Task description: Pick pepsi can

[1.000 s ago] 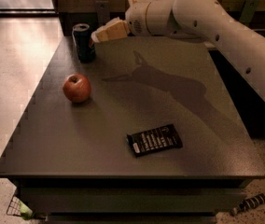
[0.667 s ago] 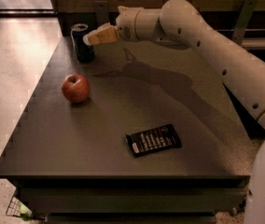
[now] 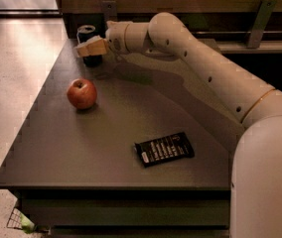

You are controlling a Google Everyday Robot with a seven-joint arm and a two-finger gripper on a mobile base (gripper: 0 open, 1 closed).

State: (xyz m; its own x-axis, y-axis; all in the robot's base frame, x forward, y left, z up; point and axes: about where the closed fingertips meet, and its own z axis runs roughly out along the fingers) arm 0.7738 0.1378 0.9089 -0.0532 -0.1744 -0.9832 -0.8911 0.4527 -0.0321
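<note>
The pepsi can (image 3: 87,34) is a small dark can with a silver top rim, standing upright at the far left corner of the dark table (image 3: 111,167). My gripper (image 3: 87,48) sits right at the can, its pale fingers (image 3: 92,47) across the can's front and middle, hiding most of the body. My white arm reaches in from the lower right across the table.
A red apple (image 3: 82,93) sits on the left part of the table, in front of the can. A flat black snack packet (image 3: 164,148) lies nearer the front right. A wooden wall with metal brackets runs behind the table; bare floor lies to the left.
My gripper has moved left from beside the can until its fingers cover the can's front. The apple and packet have not moved.
</note>
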